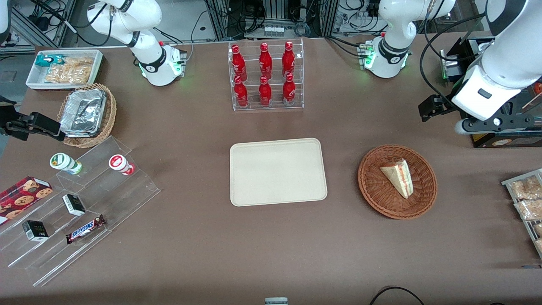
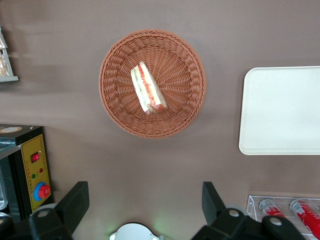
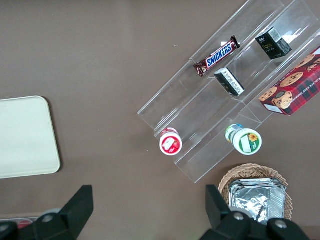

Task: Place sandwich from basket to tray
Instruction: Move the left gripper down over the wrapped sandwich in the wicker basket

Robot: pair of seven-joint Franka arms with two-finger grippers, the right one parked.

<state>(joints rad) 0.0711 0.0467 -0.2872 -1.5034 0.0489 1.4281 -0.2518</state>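
In the middle of the basket (image 1: 397, 181) sits the sandwich (image 1: 399, 177), a pale wedge lying on its side with the red and green filling edge showing, clear wrap on it. The basket is the round reddish-brown wicker one, resting on the brown counter (image 1: 190, 127) toward the working arm's end. Nothing else is in it.

The jaws (image 2: 145, 207) are spread wide apart and hold nothing, not touching anything either. From the wrist camera the two dark fingers (image 2: 74, 202) frame open counter, with the basket and sandwich well apart from them, so the sandwich isn't between the fingers at all. In the front view the left arm's hand (image 1: 436, 108) hangs up above the counter, farther from the front camera than the basket and off toward the working arm's end, next to a black box with a yellow panel and red buttons (image 2: 36, 172).

Just beside the basket, toward the parked arm's end, is the beige tray (image 1: 278, 171), flat and bare, with a gap of counter between the two. Farther from the camera than the tray there's a clear rack of red bottles (image 1: 266, 75). Way over at the parked arm's end: a stepped clear stand (image 1: 84, 203) with a Snickers bar (image 1: 86, 228), small boxes and two cups, plus a tan wicker basket with foil containers (image 1: 87, 113) and a white bin of snacks (image 1: 64, 67).
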